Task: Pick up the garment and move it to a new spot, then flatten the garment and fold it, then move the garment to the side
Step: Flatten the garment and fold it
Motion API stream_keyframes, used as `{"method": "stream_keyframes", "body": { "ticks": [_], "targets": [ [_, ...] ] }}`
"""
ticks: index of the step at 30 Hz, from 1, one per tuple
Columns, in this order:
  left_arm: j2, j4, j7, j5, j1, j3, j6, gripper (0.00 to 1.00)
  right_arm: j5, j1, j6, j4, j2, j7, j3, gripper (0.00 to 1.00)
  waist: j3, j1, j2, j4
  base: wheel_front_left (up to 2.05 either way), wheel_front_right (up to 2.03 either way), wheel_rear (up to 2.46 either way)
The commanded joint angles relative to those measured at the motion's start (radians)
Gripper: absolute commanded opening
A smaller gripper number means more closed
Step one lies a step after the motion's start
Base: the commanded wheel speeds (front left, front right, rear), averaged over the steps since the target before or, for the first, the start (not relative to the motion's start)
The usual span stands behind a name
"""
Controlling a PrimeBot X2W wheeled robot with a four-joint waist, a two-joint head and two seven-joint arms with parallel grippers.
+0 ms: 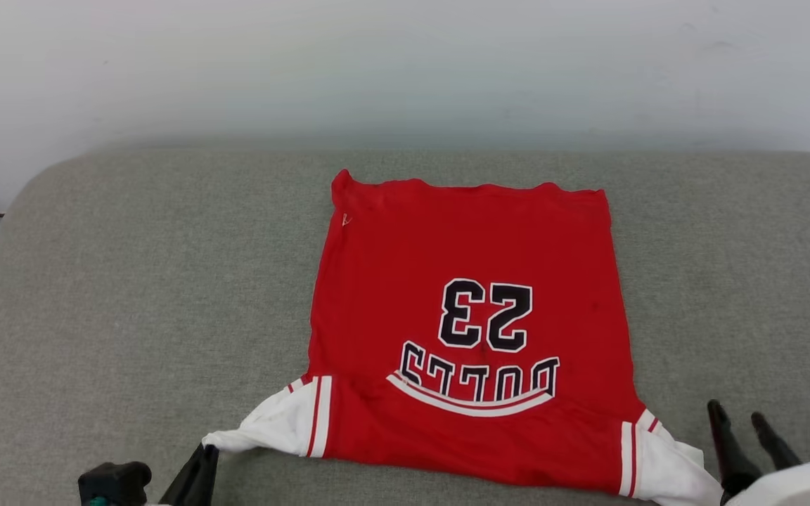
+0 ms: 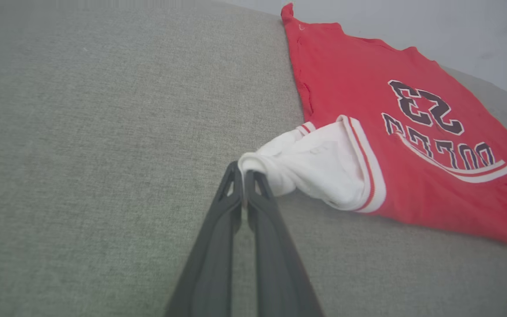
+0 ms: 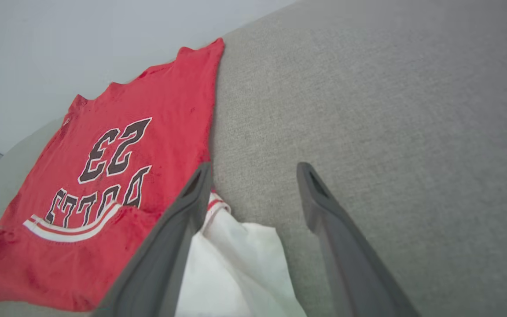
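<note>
Red jersey garment [image 1: 468,281] lies spread flat, print side up, on a grey fabric-covered table [image 1: 131,295], a little to the right of the middle. Its black, white-outlined "BULLS 23" print [image 1: 482,344] reads upside down in the head view. The hem points to the pale wall [image 1: 405,70] at the back, and the shoulders lie at the near edge. Both short sleeves stick out sideways at that near edge, each with a white end and thin red stripes.

At the lower left, the left end effector [image 1: 207,453] has its two dark fingers pressed together on the very tip of the left sleeve [image 1: 278,422]. The left wrist view shows the white cloth bunched to a point where the closed fingertips pinch it, with the sleeve drawn out away from the red body.

At the lower right, the right end effector [image 1: 737,413] holds nothing, its fingers spread wide apart. It sits just beside the right sleeve [image 1: 665,471]. In the right wrist view one finger [image 3: 192,198] crosses in front of the white sleeve edge; whether it touches the cloth cannot be told. The other finger is over bare grey fabric.
</note>
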Motion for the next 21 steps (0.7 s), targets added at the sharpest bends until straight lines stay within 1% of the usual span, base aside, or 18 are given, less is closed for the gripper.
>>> {"method": "stream_keyframes", "body": {
  "ticks": [1, 3, 7, 12, 13, 15, 17, 18, 21],
  "targets": [
    [-0.006, -0.015, -0.007, 0.011, -0.022, 0.005, 0.004, 0.00, -0.008, -0.046, -0.001, 0.016, 0.002, -0.024, -0.019, 1.00, 0.021, -0.0001, -0.0001, 0.020, 0.00, 0.00, 0.00],
    [-0.010, -0.030, -0.009, 0.025, -0.043, 0.008, -0.001, 0.00, -0.030, -0.118, -0.001, 0.045, 0.002, -0.037, -0.039, 1.00, 0.045, -0.0001, -0.0001, 0.034, 0.00, 0.00, 0.00],
    [-0.018, -0.066, -0.012, 0.056, -0.091, 0.016, -0.009, 0.00, -0.076, -0.292, -0.001, 0.127, -0.011, -0.013, -0.070, 1.00, 0.112, -0.0001, -0.0001, 0.061, 0.00, 0.00, 0.00],
    [-0.054, -0.104, -0.016, 0.093, -0.167, 0.019, -0.037, 0.00, -0.110, -0.532, -0.001, 0.277, -0.060, 0.079, -0.088, 1.00, 0.204, -0.0001, -0.0001, 0.115, 0.00, 0.00, 0.00],
    [-0.076, -0.114, -0.016, 0.106, -0.192, 0.022, -0.053, 0.00, -0.130, -0.623, -0.001, 0.338, -0.089, 0.140, -0.089, 1.00, 0.237, -0.0001, -0.0001, 0.141, 0.00, 0.00, 0.00],
    [-0.099, -0.125, -0.017, 0.120, -0.219, 0.033, -0.067, 0.00, -0.146, -0.711, -0.001, 0.394, -0.123, 0.210, -0.095, 1.00, 0.267, -0.0001, -0.0001, 0.166, 0.00, 0.00, 0.00],
    [-0.122, -0.135, -0.017, 0.139, -0.239, 0.040, -0.083, 0.00, -0.159, -0.786, -0.001, 0.449, -0.142, 0.286, -0.102, 1.00, 0.297, -0.0001, -0.0001, 0.189, 0.00, 0.00, 0.00],
    [-0.153, -0.143, -0.017, 0.167, -0.268, 0.050, -0.110, 0.00, -0.197, -0.893, -0.001, 0.513, -0.182, 0.410, -0.119, 1.00, 0.335, -0.0001, -0.0001, 0.224, 0.00, 0.00, 0.00],
    [-0.184, -0.141, -0.017, 0.188, -0.297, 0.056, -0.142, 0.00, -0.241, -0.982, -0.001, 0.548, -0.216, 0.500, -0.145, 1.00, 0.375, -0.0001, -0.0001, 0.258, 0.00, 0.00, 0.00]
  ]
}}
